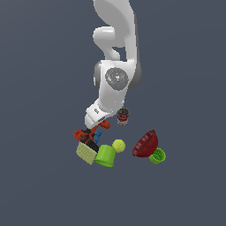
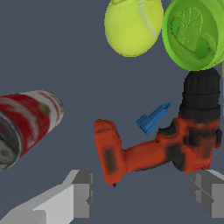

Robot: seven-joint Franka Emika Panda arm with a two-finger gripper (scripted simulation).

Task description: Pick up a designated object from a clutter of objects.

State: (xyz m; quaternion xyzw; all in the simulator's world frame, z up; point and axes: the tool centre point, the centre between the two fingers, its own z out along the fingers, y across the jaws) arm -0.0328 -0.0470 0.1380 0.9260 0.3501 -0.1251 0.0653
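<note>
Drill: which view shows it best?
Wrist view: the drill shows whole, handle to black chuck, ahead of the open gripper fingers. In the exterior view it is small and half hidden under the arm.

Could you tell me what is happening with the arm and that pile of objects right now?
The Panda arm has its end effector lowered over the red drill, which lies on its side among the clutter. The fingers are open with the drill ahead of them and nothing is gripped yet. A small blue piece lies beside the drill, the yellow-green ball and a lime green cup sit near its black chuck, and the can is off to one side.
</note>
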